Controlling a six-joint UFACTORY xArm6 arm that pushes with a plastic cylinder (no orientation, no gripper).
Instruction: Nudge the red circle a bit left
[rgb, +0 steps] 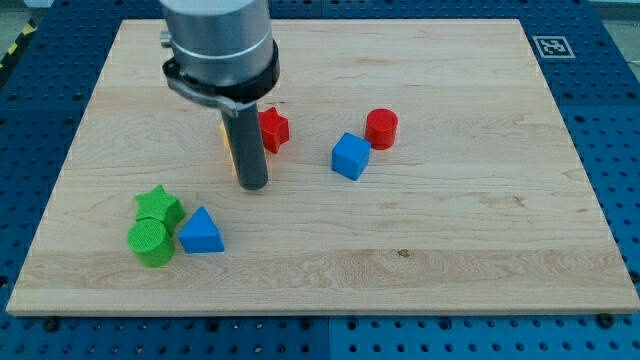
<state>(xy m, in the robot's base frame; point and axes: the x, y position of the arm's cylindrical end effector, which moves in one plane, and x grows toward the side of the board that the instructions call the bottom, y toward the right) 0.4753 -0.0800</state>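
The red circle (381, 128) is a short red cylinder standing on the wooden board right of centre. A blue cube (350, 156) lies just below and left of it. My tip (254, 185) rests on the board well to the left of the red circle, below a red block (273, 128) of unclear shape. A yellow block (227, 140) is mostly hidden behind the rod.
At the lower left sit a green star (158, 206), a green cylinder (150, 242) and a blue triangle (201, 232), close together. The wooden board (450, 230) lies on a blue perforated table. A marker tag (551, 45) is at the board's top right corner.
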